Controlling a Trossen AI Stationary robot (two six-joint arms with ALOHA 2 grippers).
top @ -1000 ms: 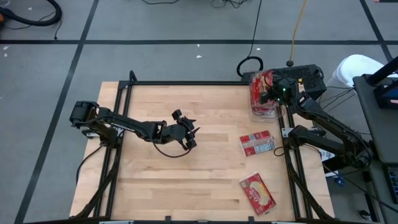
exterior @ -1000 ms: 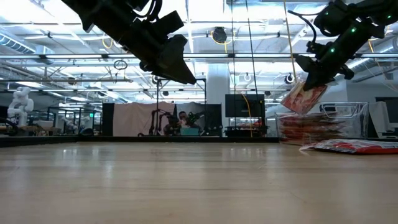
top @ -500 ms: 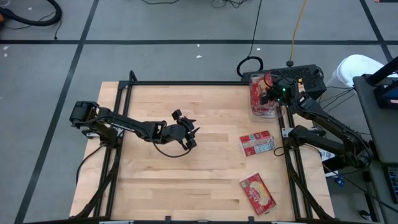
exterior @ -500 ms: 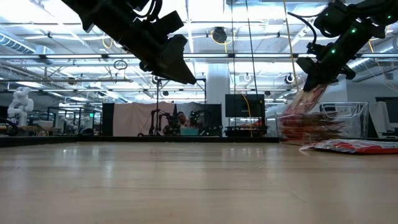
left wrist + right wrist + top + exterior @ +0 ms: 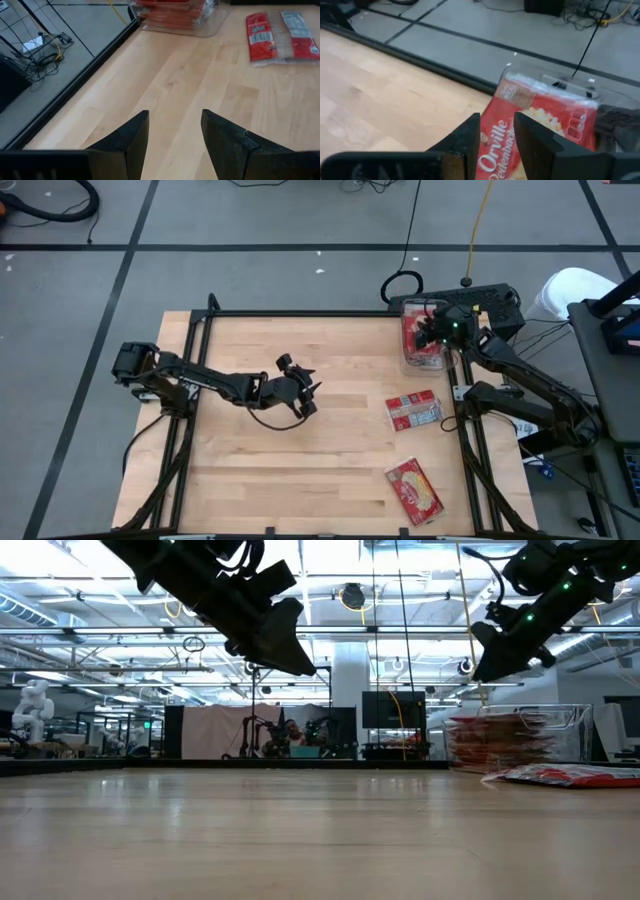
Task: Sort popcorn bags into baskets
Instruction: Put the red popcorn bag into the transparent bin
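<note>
Spanning the whole scene, the wooden table (image 5: 300, 430) is carrying everything else. Over its middle, well away from the tub, the left arm is hanging in the air with the left gripper (image 5: 303, 393) standing with its fingers apart and nothing between them. At the far right corner of the table, the clear tub (image 5: 422, 340) is sitting stacked with red popcorn bags (image 5: 497, 743). The right gripper (image 5: 432, 330) is hovering directly above the tub, its fingers parted and gripping nothing; the topmost bag (image 5: 535, 130) is lying in the tub just below those fingers, showing its printed red front. Nearer than the tub, along the right side of the table, one more bag is lying back side up. Nearest of all, farthest from the tub, a single bag (image 5: 414, 490) is lying face up near the front right corner.
</note>
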